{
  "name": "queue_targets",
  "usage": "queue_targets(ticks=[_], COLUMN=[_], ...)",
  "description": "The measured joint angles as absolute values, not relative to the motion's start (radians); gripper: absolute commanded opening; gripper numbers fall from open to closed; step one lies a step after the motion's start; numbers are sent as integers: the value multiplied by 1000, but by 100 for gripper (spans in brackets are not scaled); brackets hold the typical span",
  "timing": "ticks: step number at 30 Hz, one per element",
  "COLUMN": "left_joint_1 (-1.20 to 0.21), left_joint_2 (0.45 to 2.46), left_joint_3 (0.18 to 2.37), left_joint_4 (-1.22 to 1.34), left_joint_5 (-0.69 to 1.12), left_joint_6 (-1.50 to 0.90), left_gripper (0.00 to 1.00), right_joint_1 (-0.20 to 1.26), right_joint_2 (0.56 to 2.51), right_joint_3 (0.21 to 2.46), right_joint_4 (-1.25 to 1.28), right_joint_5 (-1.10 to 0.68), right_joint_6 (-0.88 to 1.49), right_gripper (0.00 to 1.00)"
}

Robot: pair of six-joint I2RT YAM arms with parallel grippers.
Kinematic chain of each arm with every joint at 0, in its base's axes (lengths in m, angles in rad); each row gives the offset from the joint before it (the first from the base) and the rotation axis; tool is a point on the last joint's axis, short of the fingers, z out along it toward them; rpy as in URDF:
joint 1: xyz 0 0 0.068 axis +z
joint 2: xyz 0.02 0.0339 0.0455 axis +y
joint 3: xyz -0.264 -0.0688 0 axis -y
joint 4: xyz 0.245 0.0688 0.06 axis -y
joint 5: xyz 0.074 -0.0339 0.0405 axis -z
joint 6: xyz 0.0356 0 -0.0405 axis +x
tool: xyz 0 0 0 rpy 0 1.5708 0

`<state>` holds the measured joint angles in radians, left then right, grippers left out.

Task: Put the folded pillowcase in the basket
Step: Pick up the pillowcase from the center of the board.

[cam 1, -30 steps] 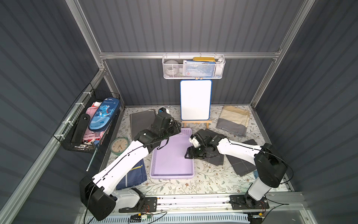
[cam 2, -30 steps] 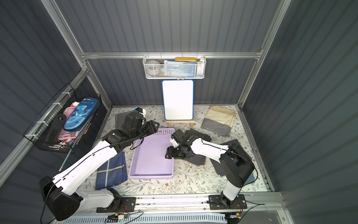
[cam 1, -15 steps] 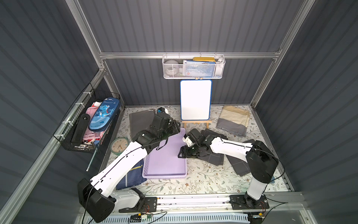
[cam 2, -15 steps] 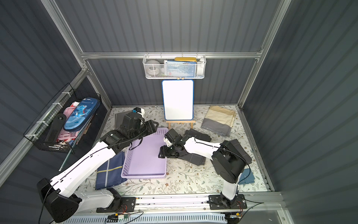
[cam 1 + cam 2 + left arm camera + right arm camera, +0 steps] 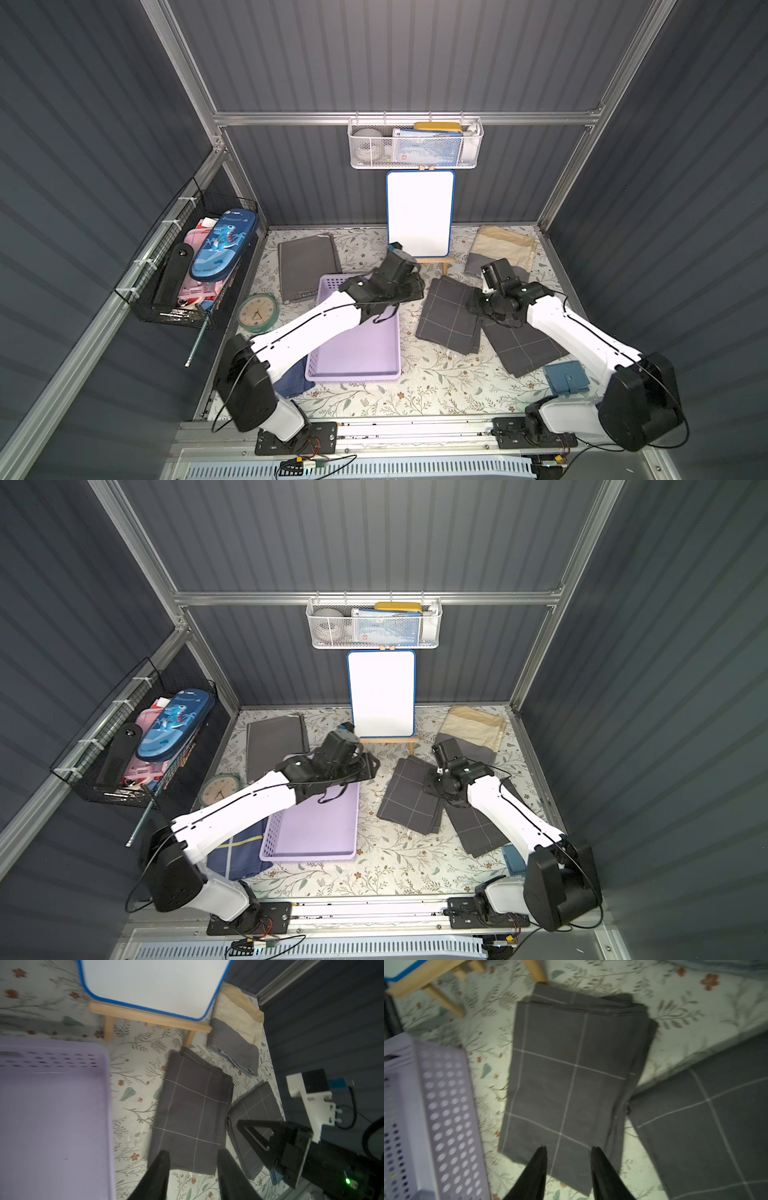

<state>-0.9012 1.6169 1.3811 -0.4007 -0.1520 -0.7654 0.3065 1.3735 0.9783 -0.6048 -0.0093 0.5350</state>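
Dark ribbed wall panels enclose a table (image 5: 415, 390) laid with a floral-print cover. Item one, the folded pillowcase (image 5: 449, 318): dark grey with a pale grid, lying flat on the cover between the two grippers and not yet lifted. The right gripper (image 5: 569, 1150) hangs over its near edge with jaws apart and nothing pinched. The left gripper (image 5: 193, 1154) faces the opposite edge, also parted and empty. Item two, the basket (image 5: 353, 376): pale lilac with perforated walls, empty, on the far side of the left gripper from the pillowcase and partly under that arm. Step in hand, by judgement: the approach to grasp. Next, the jaws need to come down and close on all the layers at each edge so the fold holds, then carry the pillowcase sideways over the basket rim. Beyond the right gripper lies a second grid-patterned cloth (image 5: 519, 345), which overlaps the pillowcase's edge and might get caught in the pinch. Further items are a whiteboard (image 5: 419, 212), blank, on a wooden easel; beige cloth (image 5: 505, 247); plain grey cloth (image 5: 305, 266) with a small label too small to read; and a clock (image 5: 257, 311). The only writing that may be legible is on the blue pencil case (image 5: 220, 245), which appears to read "Dinosaur".
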Motion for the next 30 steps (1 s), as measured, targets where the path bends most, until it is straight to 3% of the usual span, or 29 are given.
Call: queue_targets(ticks=[2, 10, 30], left_joint_1=[-944, -976, -977], left_joint_2=[1710, 1936, 2053], left_joint_3=[1425, 1485, 1581], left_joint_4=[-382, -382, -699], left_joint_5=[-142, -141, -233], left_joint_6=[-780, -873, -1051], left_gripper=[44, 51, 59], right_joint_1=[264, 167, 149], right_joint_2=[1429, 1699, 1955], right_joint_3=[1000, 1185, 1330], right_joint_4=[-618, -638, -653], right_joint_5=[18, 58, 64], right_joint_6=[527, 469, 398], right_gripper=[58, 61, 66])
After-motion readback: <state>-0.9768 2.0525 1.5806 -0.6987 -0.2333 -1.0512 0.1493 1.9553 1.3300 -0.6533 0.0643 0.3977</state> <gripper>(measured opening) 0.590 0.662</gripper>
